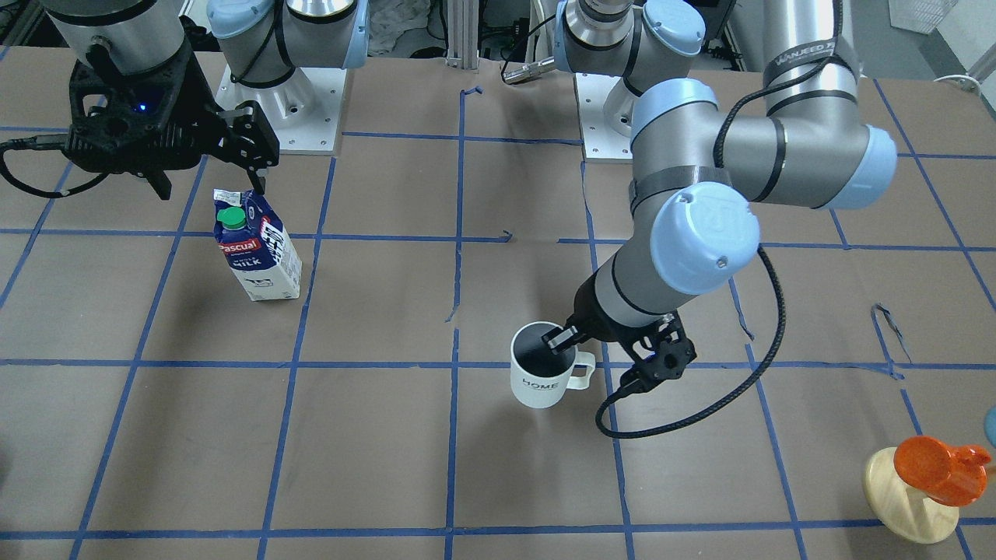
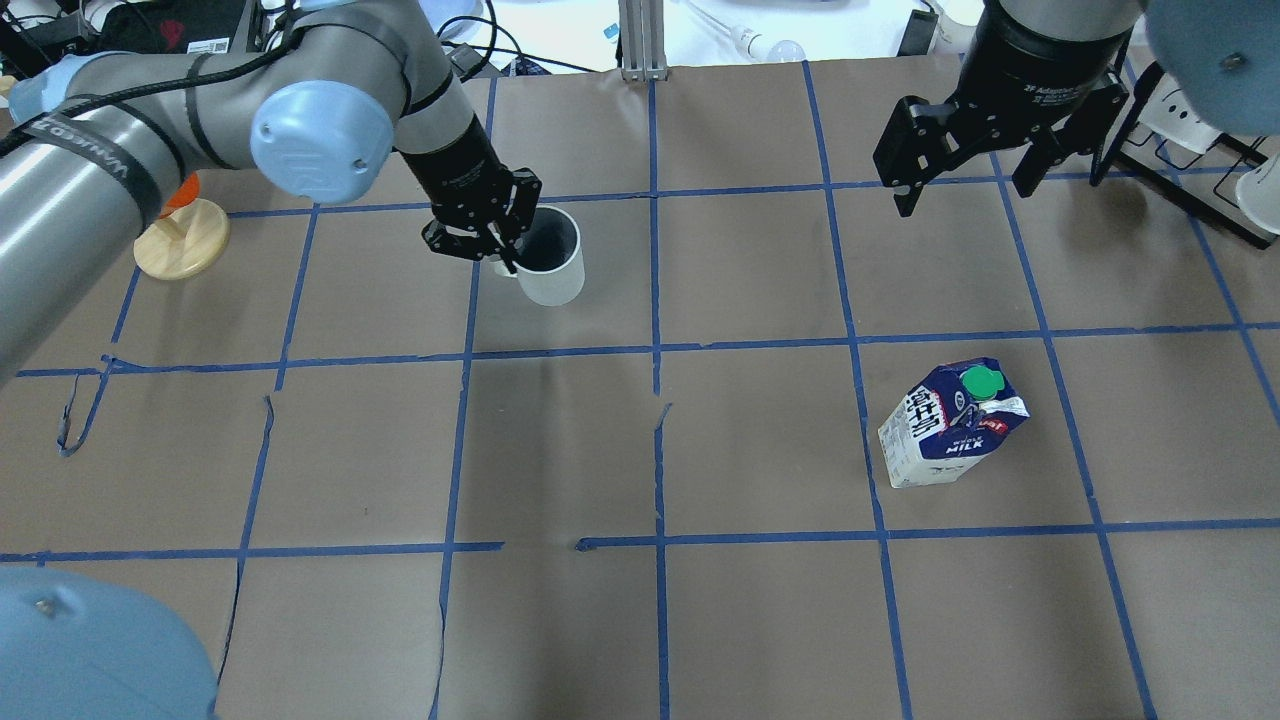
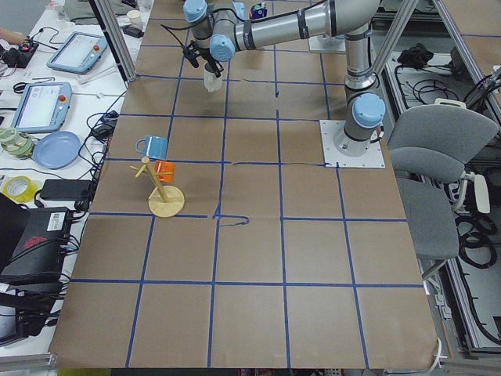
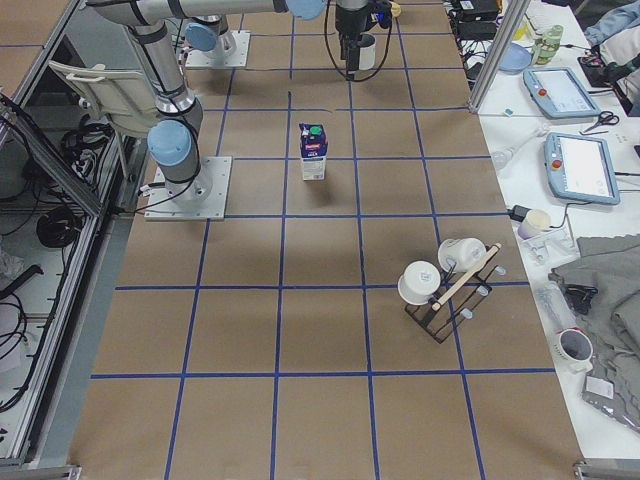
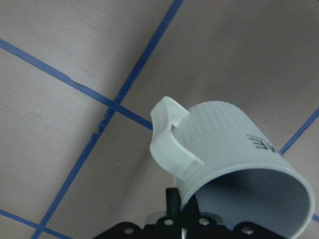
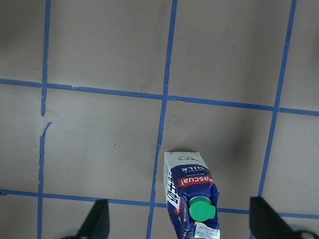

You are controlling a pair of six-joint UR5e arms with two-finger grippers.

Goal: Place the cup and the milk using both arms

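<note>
Clamping left fingers (image 1: 559,336) on the rim of the cup (image 1: 542,377), best holding it level and setting it gently on the table (image 1: 389,451), with right fingers (image 2: 905,188) spread apart near the milk (image 1: 263,253).

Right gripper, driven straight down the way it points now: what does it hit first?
Most likely the milk: in the right wrist view it stands between the open jaws of the right gripper. Depth is unclear, so contact may come slightly off centre.
</note>
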